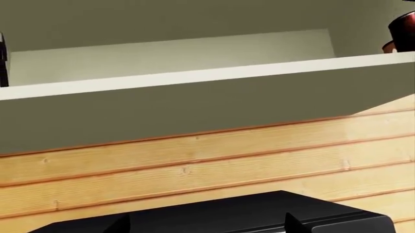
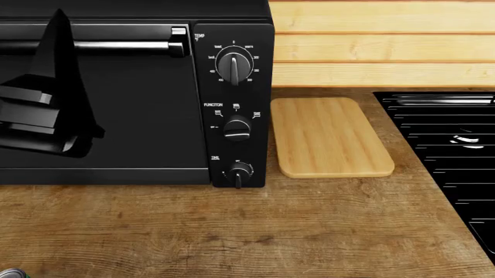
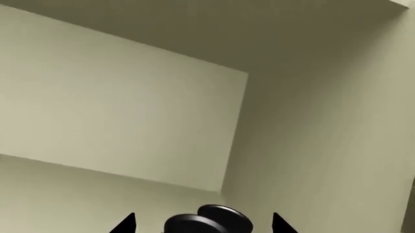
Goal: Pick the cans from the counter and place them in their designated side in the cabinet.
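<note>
Can (image 2: 7,272): silver rim only, at the surface's (image 2: 255,231) near edge. Likely light, thin-walled, slick; you'd grip mid-body. Left gripper (image 1: 207,224) jaws apart; right gripper (image 3: 202,224) jaws, cannot tell

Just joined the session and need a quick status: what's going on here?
A two-armed robot is moving cans from the counter into a cabinet. The right gripper is up inside the cabinet, fingertips spread, with a dark round-topped object, possibly the black can, between them and apparently untouched. The left gripper is open and empty below the cabinet, above the toaster oven. A silver can top shows at the counter's near edge.
</note>
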Controlling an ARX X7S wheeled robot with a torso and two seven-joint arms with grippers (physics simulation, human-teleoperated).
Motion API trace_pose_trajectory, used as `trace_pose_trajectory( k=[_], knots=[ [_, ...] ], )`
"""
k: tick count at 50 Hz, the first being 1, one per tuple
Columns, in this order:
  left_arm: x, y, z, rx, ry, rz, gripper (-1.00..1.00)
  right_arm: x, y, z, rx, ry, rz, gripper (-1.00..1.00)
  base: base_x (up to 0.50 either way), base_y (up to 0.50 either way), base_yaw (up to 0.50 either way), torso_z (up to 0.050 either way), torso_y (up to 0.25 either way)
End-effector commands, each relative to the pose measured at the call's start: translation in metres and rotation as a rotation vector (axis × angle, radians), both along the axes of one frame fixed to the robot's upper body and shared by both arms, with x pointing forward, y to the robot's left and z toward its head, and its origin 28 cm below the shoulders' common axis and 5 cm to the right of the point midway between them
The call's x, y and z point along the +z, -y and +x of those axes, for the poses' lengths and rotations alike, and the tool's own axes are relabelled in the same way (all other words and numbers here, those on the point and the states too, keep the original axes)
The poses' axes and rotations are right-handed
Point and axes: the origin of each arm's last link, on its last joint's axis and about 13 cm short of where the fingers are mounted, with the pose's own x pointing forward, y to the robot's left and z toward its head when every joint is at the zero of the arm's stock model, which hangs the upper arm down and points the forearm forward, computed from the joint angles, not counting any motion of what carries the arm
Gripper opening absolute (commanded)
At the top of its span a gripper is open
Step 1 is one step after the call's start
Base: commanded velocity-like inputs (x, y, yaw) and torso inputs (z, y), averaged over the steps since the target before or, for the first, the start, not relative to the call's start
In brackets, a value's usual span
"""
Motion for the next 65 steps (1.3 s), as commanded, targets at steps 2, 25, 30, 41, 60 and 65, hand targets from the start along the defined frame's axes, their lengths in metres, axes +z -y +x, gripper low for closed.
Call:
trace_pose_trajectory(
  k=[2, 25, 30, 41, 60, 65],
  knots=[
    [0.001, 0.000, 0.000, -0.002, 0.002, 0.001, 1.00, 0.008, -0.003, -0.012, 0.026, 0.104, -0.032, 1.00, 0.00, 0.00, 0.00, 0.000, 0.000],
    [0.000, 0.001, -0.002, -0.007, 0.004, -0.002, 1.00, 0.021, -0.016, -0.040, 0.151, 0.302, -0.107, 1.00, -0.19, 0.00, 0.00, 0.000, 0.001],
    [-0.001, 0.000, -0.002, -0.006, 0.004, -0.003, 1.00, 0.021, -0.019, -0.043, 0.203, 0.310, -0.117, 1.00, -0.50, 0.00, 0.00, 0.000, 0.000],
    [-0.002, -0.001, -0.001, -0.005, 0.010, -0.005, 1.00, 0.018, -0.020, -0.045, 0.410, 0.322, -0.087, 1.00, -0.37, 0.18, 0.00, 0.001, 0.000],
    [-0.010, -0.001, 0.005, -0.010, -0.008, -0.003, 1.00, -0.056, -0.020, -0.016, 0.664, 0.130, 0.002, 1.00, 0.03, 0.48, 0.00, 0.000, -0.001],
    [-0.013, -0.001, 0.005, -0.011, -0.013, -0.003, 1.00, -0.067, -0.018, -0.015, 0.678, 0.099, 0.008, 1.00, 0.04, 0.50, 0.00, 0.000, 0.000]
  ],
)
